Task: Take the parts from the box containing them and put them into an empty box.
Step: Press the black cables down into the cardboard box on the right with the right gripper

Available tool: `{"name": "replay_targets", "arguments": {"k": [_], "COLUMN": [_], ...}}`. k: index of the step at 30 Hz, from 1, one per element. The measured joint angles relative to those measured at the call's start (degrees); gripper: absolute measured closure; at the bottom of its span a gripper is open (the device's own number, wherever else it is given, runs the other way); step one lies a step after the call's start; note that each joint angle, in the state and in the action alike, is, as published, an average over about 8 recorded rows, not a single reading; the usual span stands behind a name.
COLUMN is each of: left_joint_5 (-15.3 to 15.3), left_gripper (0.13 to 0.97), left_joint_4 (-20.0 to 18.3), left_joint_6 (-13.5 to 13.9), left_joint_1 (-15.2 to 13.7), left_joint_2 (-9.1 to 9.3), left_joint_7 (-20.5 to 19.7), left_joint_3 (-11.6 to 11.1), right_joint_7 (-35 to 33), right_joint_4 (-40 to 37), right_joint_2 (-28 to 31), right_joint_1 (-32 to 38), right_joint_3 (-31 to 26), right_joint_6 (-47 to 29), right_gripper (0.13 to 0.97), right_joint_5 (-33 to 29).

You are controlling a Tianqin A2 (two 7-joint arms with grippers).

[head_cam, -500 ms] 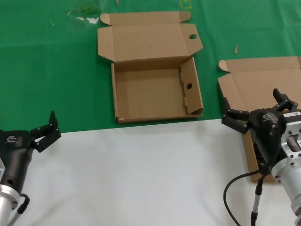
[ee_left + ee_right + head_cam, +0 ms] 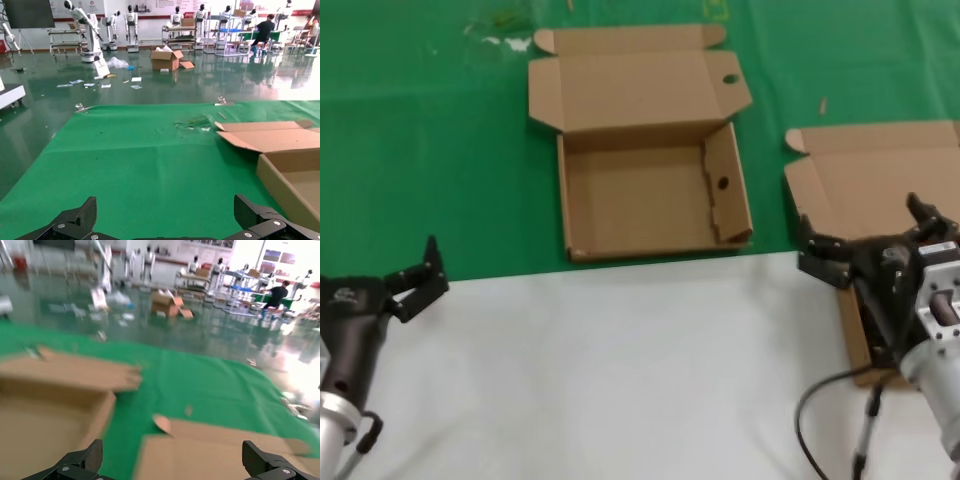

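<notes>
- Head view shows the right gripper [image 2: 872,240] hanging over the back left part of the box containing the parts [image 2: 880,200], its fingers spread wide and holding nothing.
- The step in hand looks like the reach for a first pick: nothing has been lifted, and the empty box [image 2: 650,195] at mid-table has only bare cardboard inside.
- The parts themselves are mostly hidden; only a dark patch shows inside the box wall, under the right arm, so their exact lie cannot be told.
- The next move likely calls for lowering the open fingers into the tray and closing on one cord, then carrying it leftward to the empty box.
- Edges to mind: the source box's back wall and left wall stand close to the gripper, and its raised lid lies behind it; the empty box has an inner side wall with a round hole on the side facing the approach.
- Between the two boxes lies open green cloth [image 2: 420,150], giving free passage.
- The left gripper [image 2: 418,278] waits at the near left over the white surface [image 2: 620,370], fingers open, well apart from both boxes.
</notes>
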Motion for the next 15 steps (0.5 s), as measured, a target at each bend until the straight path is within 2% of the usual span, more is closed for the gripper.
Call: {"name": "replay_targets", "arguments": {"k": [8, 11, 15], "left_joint_5": [0.0, 0.0, 0.0], "left_gripper": [0.132, 0.132, 0.132], "left_joint_4": [0.0, 0.0, 0.0], "left_joint_6": [0.0, 0.0, 0.0], "left_joint_1": [0.0, 0.0, 0.0], "left_joint_2": [0.00, 0.00, 0.00], "left_joint_7": [0.0, 0.0, 0.0], "left_joint_3": [0.0, 0.0, 0.0], "right_joint_7": [-7.3, -12.3, -17.3], "right_joint_4": [-2.6, -1.5, 2.6], "right_joint_2": [3.8, 7.4, 15.3], "right_joint_1": [-0.6, -2.0, -6.1], "right_joint_3": [-0.3, -1.4, -3.8], "right_joint_6": [5.5, 7.6, 10.1], "right_gripper": [0.129, 0.129, 0.129], "right_joint_5": [-6.9, -4.7, 3.2]}}
